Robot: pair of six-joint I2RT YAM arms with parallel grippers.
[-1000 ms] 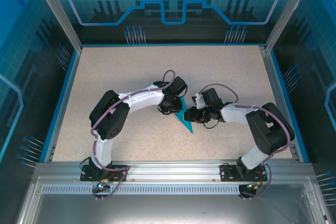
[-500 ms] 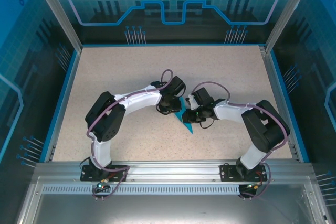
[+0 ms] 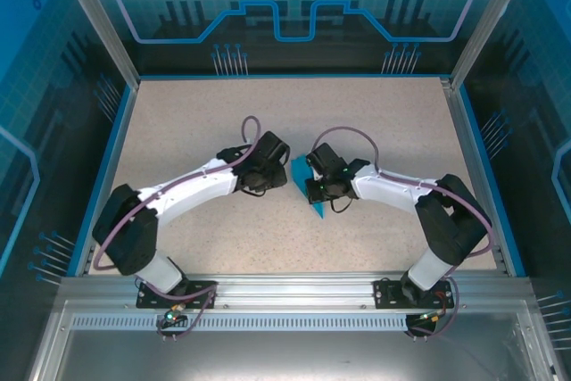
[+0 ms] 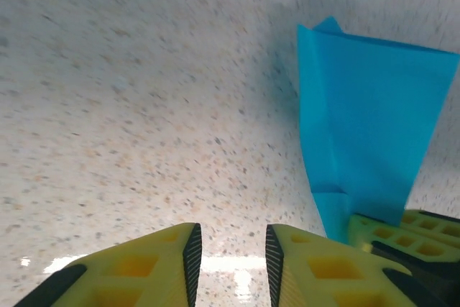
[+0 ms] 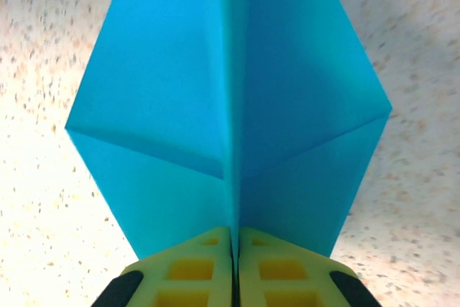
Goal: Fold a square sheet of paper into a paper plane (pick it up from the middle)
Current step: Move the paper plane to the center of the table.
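Centrally, the right gripper [image 5: 234,253] clamps the centre crease of the thin cyan-blue folded paper sheet [image 5: 180,98] over the speckled beige worktop [image 4: 129,91], presumably to set the fold, while the left gripper [image 4: 230,264], jaws apart and empty, hovers beside it.

table [image 3: 223,122]: paper plane [image 3: 300,171] on it, mid-table | left gripper [image 3: 278,178] just left of the plane | right gripper [image 3: 312,189] on the plane's right, clamped on its centre fold
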